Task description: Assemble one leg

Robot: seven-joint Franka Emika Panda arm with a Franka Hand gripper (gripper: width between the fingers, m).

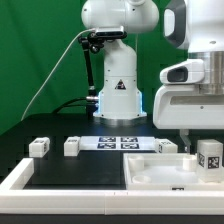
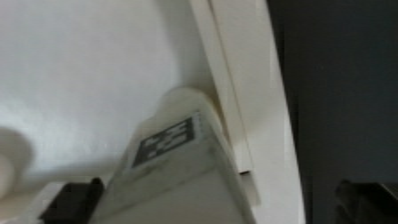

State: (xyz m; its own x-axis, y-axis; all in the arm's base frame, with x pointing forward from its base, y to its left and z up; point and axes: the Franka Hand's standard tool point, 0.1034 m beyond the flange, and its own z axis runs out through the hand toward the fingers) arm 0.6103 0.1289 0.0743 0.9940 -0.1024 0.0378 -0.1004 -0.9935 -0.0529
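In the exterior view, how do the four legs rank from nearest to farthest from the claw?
1. Tagged leg, beside the claw, far right.
2. Right leg, just right of the marker board.
3. Middle leg, left of that board.
4. Leftmost leg, far left.

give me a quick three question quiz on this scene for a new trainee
1. True or false: the gripper is shut on the leg seen in the wrist view.
2. How many legs lie on the exterior view's left of the marker board?
3. The leg nearest the gripper stands on: a) the marker board, b) the white tabletop, c) a wooden shelf.

Key
1. False: its fingers stand wide apart.
2. Two.
3. b
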